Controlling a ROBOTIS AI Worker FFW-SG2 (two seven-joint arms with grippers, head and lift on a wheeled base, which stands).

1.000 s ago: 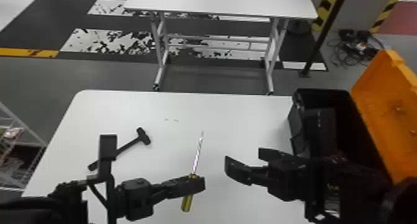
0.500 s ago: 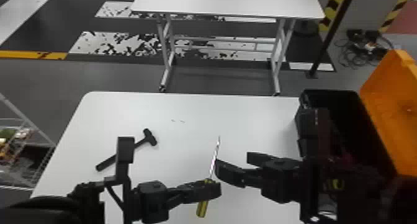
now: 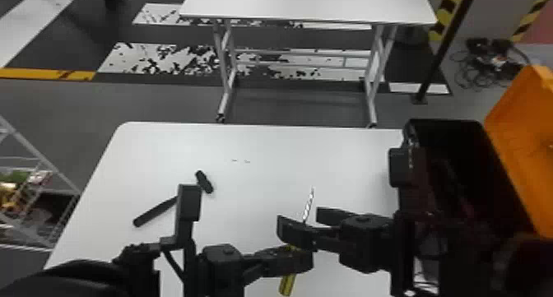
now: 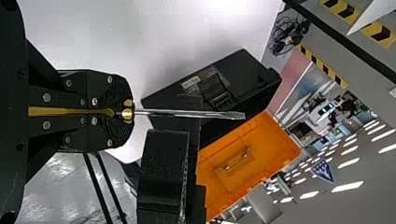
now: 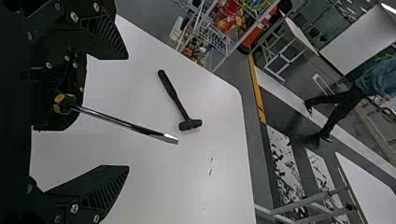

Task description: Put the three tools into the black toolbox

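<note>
At the table's near side my left gripper [image 3: 290,259] is shut on the yellow-handled screwdriver [image 3: 286,284]; in the left wrist view the left gripper [image 4: 128,112] holds it, with the metal shaft [image 4: 187,113] pointing away from the fingers. My right gripper [image 3: 302,220] stands open close beside it. In the right wrist view the screwdriver shaft [image 5: 123,123] lies between the spread fingers of the right gripper [image 5: 123,112]. A black hammer [image 3: 156,210] rests on the left of the table, partly behind the left arm. The black toolbox [image 3: 448,131] is open at the right.
The toolbox's orange lid [image 3: 522,144] leans outward at the right, and my right arm passes in front of the box. The white table [image 3: 255,144] carries all this. Beyond it stands a second white table [image 3: 308,4]; a wire rack [image 3: 37,185] is at the left.
The open right gripper has moved left until its fingers reach around the screwdriver near the left gripper. The head view has shifted a little, and the left gripper still holds the screwdriver.
</note>
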